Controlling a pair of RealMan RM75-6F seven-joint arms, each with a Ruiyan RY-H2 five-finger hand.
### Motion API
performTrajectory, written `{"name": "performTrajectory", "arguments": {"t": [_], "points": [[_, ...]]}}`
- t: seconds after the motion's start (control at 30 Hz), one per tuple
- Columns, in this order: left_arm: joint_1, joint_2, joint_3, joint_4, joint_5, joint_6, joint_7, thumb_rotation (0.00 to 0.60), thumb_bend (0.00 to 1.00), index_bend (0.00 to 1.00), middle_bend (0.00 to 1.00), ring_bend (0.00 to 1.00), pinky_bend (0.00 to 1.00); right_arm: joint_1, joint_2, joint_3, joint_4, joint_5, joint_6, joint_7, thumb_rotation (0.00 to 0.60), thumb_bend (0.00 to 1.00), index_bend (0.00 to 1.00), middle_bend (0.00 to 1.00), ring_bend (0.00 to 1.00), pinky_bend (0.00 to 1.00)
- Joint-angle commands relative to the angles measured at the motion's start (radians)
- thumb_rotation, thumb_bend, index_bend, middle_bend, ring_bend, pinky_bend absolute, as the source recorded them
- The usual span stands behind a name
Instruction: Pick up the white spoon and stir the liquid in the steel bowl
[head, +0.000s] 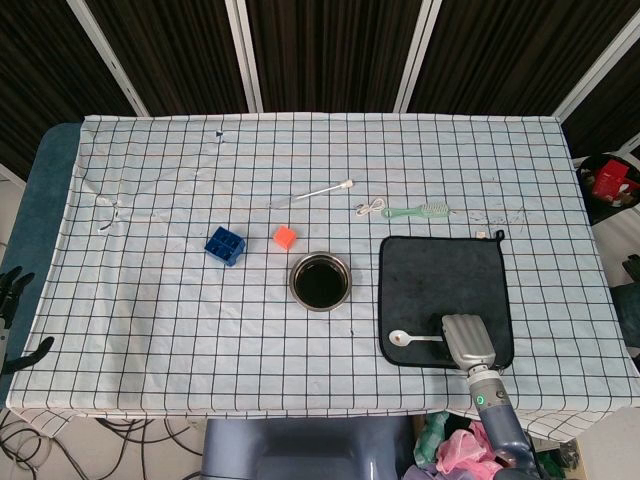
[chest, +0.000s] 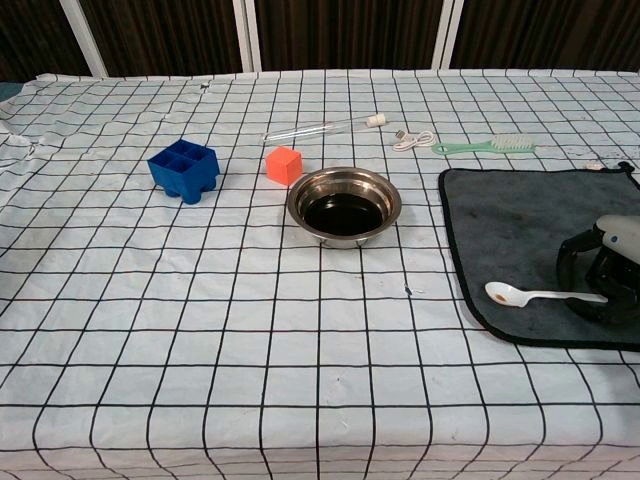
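The white spoon (chest: 530, 294) lies flat on the black mat (chest: 520, 215), bowl end pointing left; in the head view the spoon (head: 408, 338) sits near the mat's front left corner. My right hand (chest: 605, 270) arches over the handle's right end, fingers curled down around it and pinching it against the mat; from above, my right hand (head: 468, 343) covers that end. The steel bowl (chest: 344, 206) with dark liquid stands left of the mat, apart from the hand. My left hand (head: 14, 300) hangs off the table's left edge, fingers apart, holding nothing.
A blue tray block (chest: 185, 170) and an orange cube (chest: 284, 164) stand left of the bowl. Behind lie a thin dropper (chest: 325, 127), a white cable (chest: 413, 139) and a green brush (chest: 487, 146). The checked cloth (chest: 200, 330) covers the table.
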Motion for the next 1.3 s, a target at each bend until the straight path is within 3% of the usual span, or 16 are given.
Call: {"name": "performTrajectory", "arguments": {"t": [0.03,1.07,1.3], "points": [[0.000,0.000,0.000,0.000,0.000,0.000,0.000,0.600,0.22,0.10,0.02,0.00,0.00,-0.001,-0.003,0.000,0.004,-0.004,0.000,0.000,0.600,0.39,0.58,0.89,1.00,1.00],[0.004,0.002,0.000,-0.005,0.000,0.007,0.002,0.600,0.22,0.10,0.02,0.00,0.00,-0.009,0.001,0.028,-0.010,-0.007,0.009,0.002,0.600,0.39,0.58,0.89,1.00,1.00],[0.004,0.004,0.001,-0.004,0.001,0.005,-0.001,0.600,0.22,0.10,0.02,0.00,0.00,-0.004,0.083,0.096,-0.065,-0.045,0.065,0.033,0.600,0.39,0.58,0.89,1.00,1.00]]}}
